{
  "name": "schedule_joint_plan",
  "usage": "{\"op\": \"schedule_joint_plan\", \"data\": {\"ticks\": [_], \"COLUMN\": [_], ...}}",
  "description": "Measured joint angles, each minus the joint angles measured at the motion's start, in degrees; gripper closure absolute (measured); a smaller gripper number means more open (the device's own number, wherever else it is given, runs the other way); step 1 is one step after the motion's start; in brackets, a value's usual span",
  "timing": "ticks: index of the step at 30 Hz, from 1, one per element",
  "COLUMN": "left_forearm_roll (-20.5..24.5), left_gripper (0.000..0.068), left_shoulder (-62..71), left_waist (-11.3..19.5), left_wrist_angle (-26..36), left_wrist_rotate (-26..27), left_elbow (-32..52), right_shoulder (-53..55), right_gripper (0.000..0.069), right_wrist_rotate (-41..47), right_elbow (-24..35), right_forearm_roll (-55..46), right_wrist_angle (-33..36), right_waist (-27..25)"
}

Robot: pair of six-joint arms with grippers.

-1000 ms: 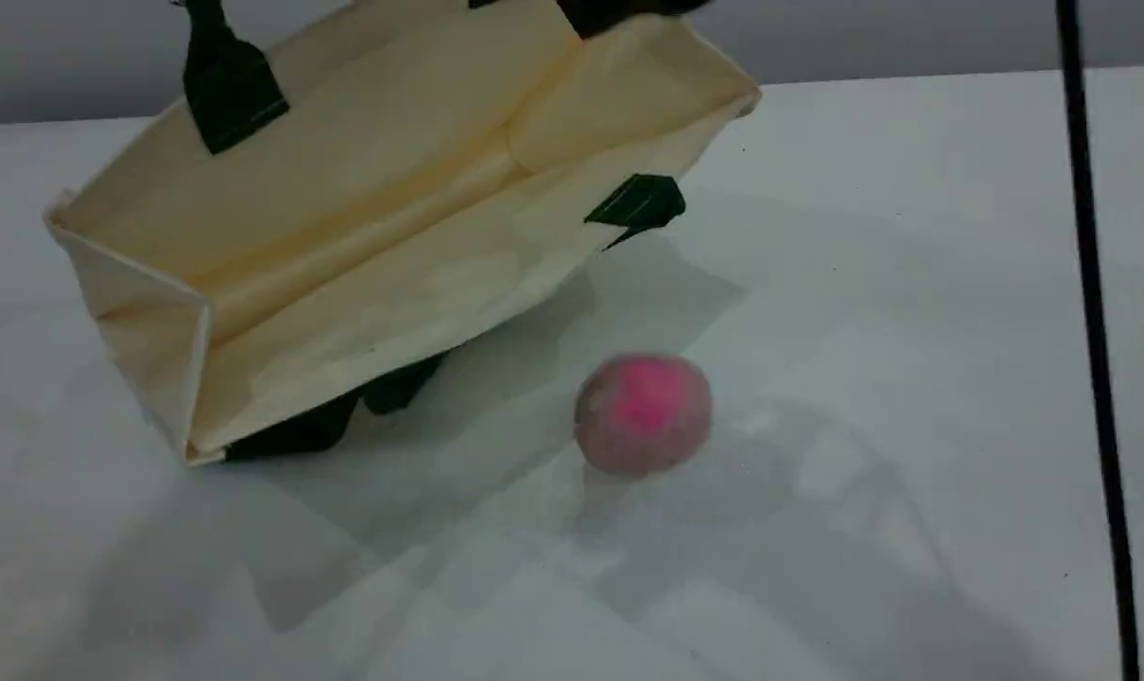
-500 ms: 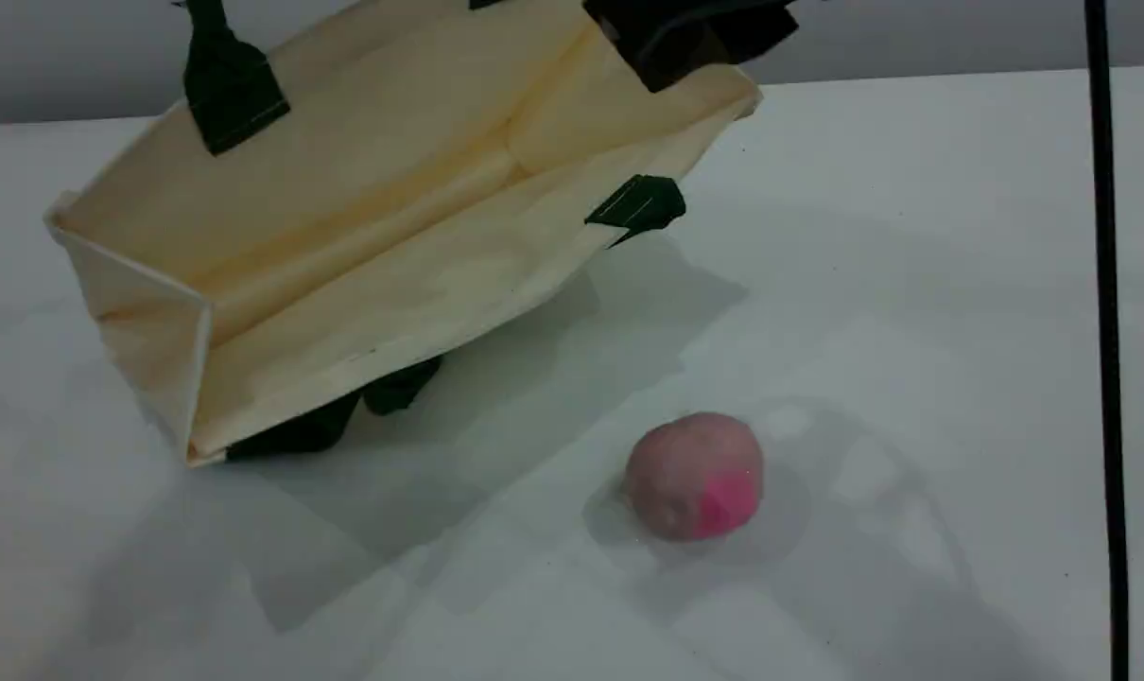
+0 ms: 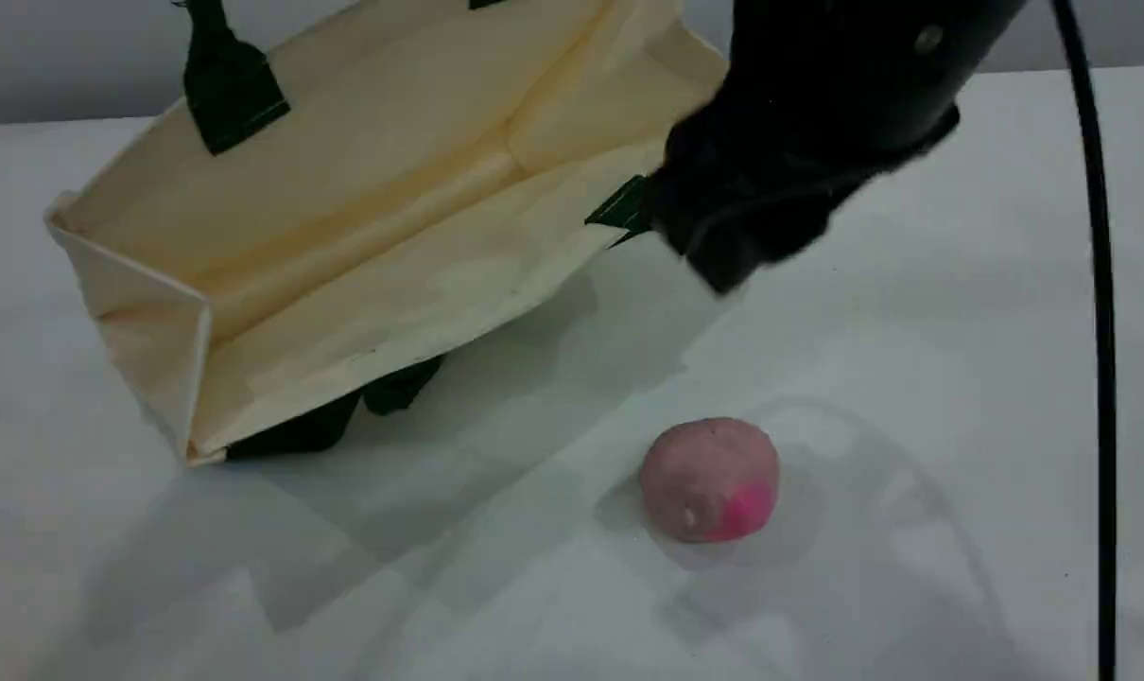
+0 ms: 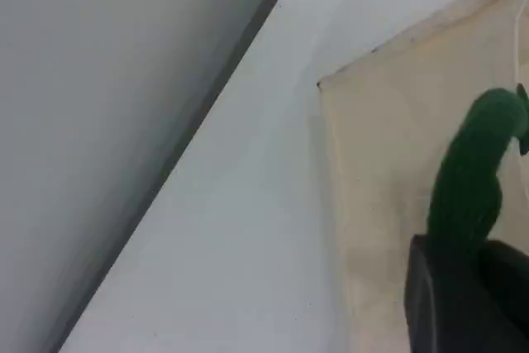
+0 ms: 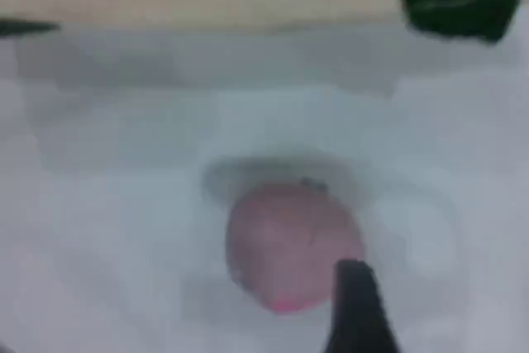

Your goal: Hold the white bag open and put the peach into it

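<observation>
Presently listed: cream fabric tote bag [image 3: 373, 208] with dark rope handle [image 4: 471, 179], tilted on white table [image 3: 912, 331]; left gripper [image 4: 463, 303] clamped on that handle. Small round dull-pink peach [image 3: 711, 480] on table, apart from bag. Right gripper [image 3: 723, 255] above, opening indiscernible.

Right arm: you see a bulky black housing [image 3: 818, 123], glossy, rounded, with one small silver screw [image 3: 929, 39].
Cable: a thin black cable [image 3: 1097, 312] hangs beside it.
Right tool: one dark tapered fingertip [image 5: 357, 312].
Left tool: blocky black fingertip [image 4: 463, 299].
</observation>
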Motion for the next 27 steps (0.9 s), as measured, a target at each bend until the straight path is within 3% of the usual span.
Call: {"op": "schedule_joint_plan", "data": {"ticks": [4,7,15,27], "left_forearm_roll": [0.0,0.0,-0.1,-0.1], "left_gripper": [0.0596,0.0596,0.0596,0.0596], "left_shoulder": [0.0,0.0,0.0,0.0], "left_waist": [0.0,0.0,0.0,0.0], "left_wrist_angle": [0.0,0.0,0.0,0.0], "left_wrist_rotate": [0.0,0.0,0.0,0.0], "left_elbow": [0.0,0.0,0.0,0.0], "right_shoulder": [3.0,5.4,11.3,17.2], "right_gripper": [0.0173,0.0145,0.0138,0.0139], "right_wrist_rotate": [-0.2,-1.4,-6.5,-7.9], "right_elbow": [0.0,0.0,0.0,0.0], "right_forearm_roll": [3.6,5.8,11.5,12.4], "right_wrist_angle": [0.2,-0.1,-5.6,-10.5], "right_waist": [0.0,0.1,0.1,0.1]}}
